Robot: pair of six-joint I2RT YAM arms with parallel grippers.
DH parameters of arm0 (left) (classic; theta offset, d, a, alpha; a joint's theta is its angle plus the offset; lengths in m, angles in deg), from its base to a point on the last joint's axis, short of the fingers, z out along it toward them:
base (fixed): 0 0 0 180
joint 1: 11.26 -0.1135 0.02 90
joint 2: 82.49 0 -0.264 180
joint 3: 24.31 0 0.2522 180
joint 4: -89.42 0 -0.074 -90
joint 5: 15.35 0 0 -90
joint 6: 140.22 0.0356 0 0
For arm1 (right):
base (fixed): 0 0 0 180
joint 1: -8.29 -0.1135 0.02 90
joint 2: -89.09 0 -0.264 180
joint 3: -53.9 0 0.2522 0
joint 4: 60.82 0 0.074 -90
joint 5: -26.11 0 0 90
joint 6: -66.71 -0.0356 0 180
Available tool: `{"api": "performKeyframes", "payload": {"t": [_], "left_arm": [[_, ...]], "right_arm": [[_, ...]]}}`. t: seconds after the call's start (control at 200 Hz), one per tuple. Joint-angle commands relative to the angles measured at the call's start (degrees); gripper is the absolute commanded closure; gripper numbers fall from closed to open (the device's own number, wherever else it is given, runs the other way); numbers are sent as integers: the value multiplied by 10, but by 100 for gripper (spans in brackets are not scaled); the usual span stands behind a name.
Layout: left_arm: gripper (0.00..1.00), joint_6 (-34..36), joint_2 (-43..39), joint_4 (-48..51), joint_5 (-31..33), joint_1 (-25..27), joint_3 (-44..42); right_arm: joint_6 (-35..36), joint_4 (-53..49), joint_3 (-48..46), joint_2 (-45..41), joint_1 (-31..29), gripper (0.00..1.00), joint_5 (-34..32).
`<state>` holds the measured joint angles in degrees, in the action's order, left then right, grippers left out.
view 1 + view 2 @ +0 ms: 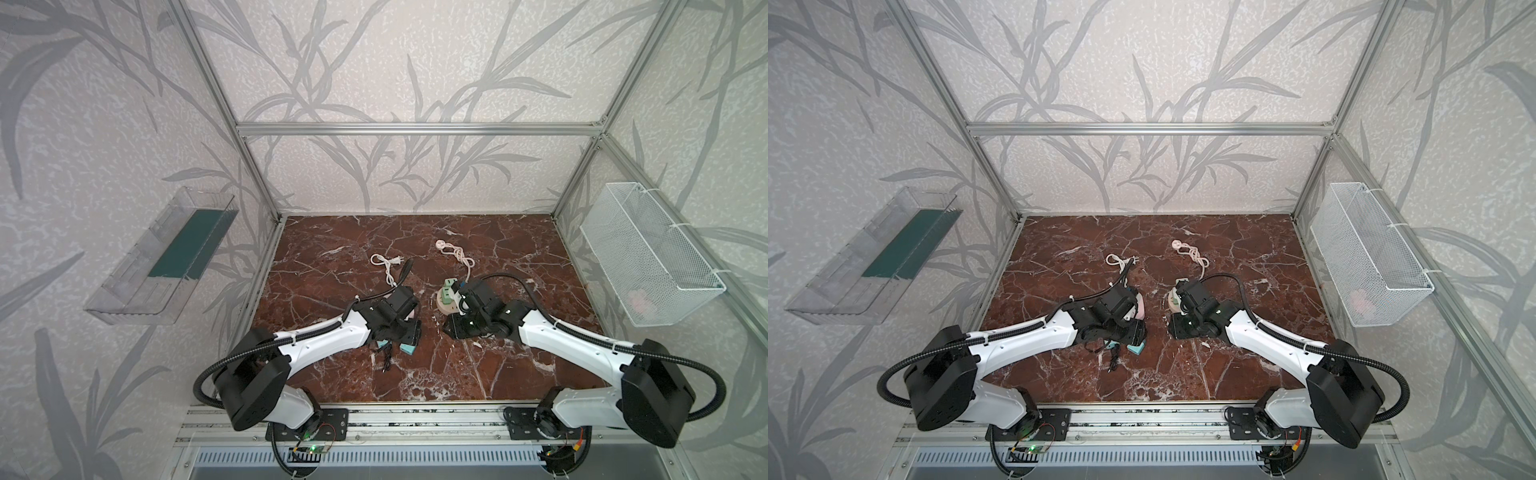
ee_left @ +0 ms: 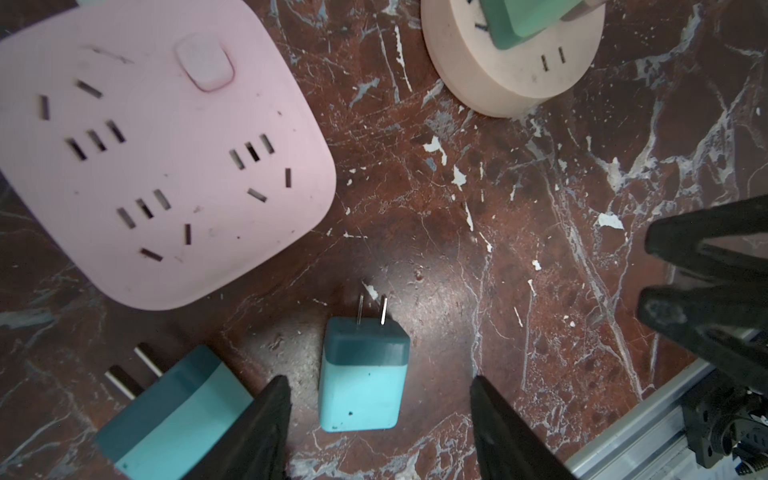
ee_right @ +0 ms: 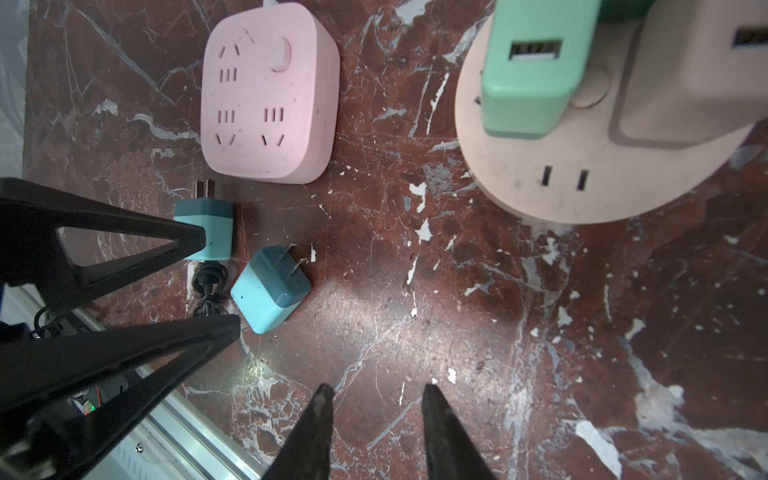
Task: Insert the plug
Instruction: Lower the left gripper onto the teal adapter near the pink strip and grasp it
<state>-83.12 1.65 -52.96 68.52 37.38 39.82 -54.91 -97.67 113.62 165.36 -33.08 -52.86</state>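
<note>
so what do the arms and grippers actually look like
The left arm and right arm have white moulded links between bulky black joint housings. A black corrugated cable conduit loops along each. The fingers are matte black, tapering to points, with triangular cut-outs.

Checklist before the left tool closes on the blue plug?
1. Left tool open, fingers either side of the blue plug: ok.
2. Plug lying flat, prongs exposed and straight: ok.
3. Second plug clear of the near finger: cannot tell, very close.
4. Pink power strip sockets unoccupied: ok.
5. Right tool empty, off to the side: ok.
</note>
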Motion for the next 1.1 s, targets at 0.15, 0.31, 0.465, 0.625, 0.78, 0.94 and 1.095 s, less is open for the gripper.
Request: {"api": "performKeyframes", "payload": {"t": [0.15,0.31,0.465,0.625,0.78,0.94,1.095], "left_arm": [[35,36,37,67,10,12,43],[36,79,78,141,23,12,95],[37,110,135,224,32,13,164],[37,117,166,252,27,13,199],[39,120,197,273,30,13,222],[40,121,207,269,23,13,226],[40,122,214,267,20,13,231]], "right_arm": [[0,6,-3,-6,-2,63,1],[1,4,-2,-7,-2,63,2],[2,-2,-2,-13,-1,63,-9],[3,-3,-6,-17,1,63,-9],[3,-1,-10,-24,3,63,-9],[1,2,-17,-29,5,63,-9],[0,5,-22,-31,6,63,-8]]}}
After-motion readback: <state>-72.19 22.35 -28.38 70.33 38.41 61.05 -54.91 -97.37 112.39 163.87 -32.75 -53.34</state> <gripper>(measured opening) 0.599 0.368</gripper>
